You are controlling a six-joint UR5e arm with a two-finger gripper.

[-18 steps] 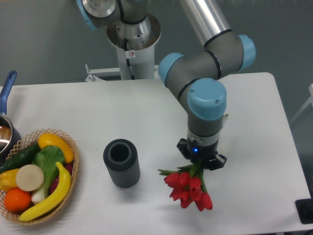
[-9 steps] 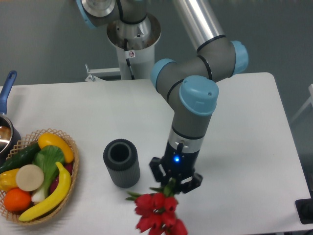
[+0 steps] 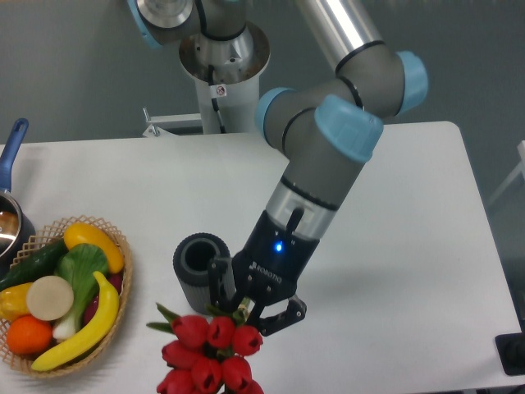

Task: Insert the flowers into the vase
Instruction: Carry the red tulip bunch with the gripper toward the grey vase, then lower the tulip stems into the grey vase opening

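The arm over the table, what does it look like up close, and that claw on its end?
The arm is made of silver-grey tubes with light blue caps at the joints. Its wrist ends in a black section with small white lettering and a glowing blue light. The claw is black with two short fingers.

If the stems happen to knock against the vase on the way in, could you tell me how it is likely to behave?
The vase stands upright, taller than wide, so a knock near its rim could probably tip it. Being cylindrical, it would likely roll once down. Its ribbed wall may give some grip. The flowers, held in the gripper, hang close beside it.
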